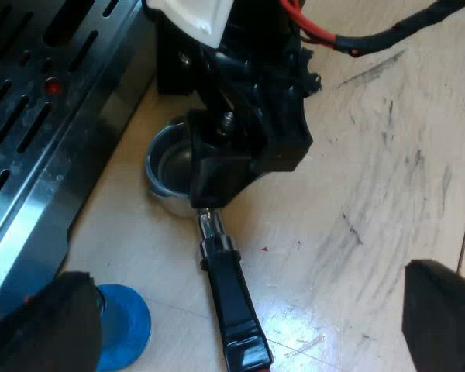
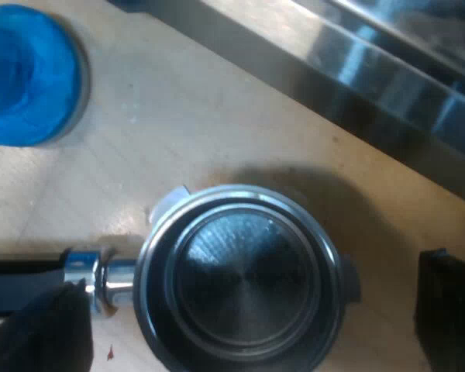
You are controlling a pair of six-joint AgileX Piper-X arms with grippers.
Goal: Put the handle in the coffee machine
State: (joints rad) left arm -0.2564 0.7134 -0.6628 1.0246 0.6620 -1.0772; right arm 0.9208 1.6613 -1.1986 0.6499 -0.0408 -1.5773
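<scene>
The right gripper (image 1: 201, 132) hangs over the metal holder (image 1: 167, 167), hiding most of its basket. The holder's handle (image 1: 232, 302) is cut off at its far end. Near that end, a blue tamper (image 1: 124, 325) is half hidden behind a left gripper (image 1: 240, 310) finger (image 1: 46, 325). Beside the holder, the espresso machine (image 2: 356, 85) is blurred.

Left wrist view: higher, looking down. Right wrist view: close above holder (image 2: 240, 279). Shared: holder, tamper (image 1: 124, 325).

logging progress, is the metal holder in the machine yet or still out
Out: the metal holder lies loose on the wooden table beside the espresso machine, its dark handle flat on the wood.
</scene>
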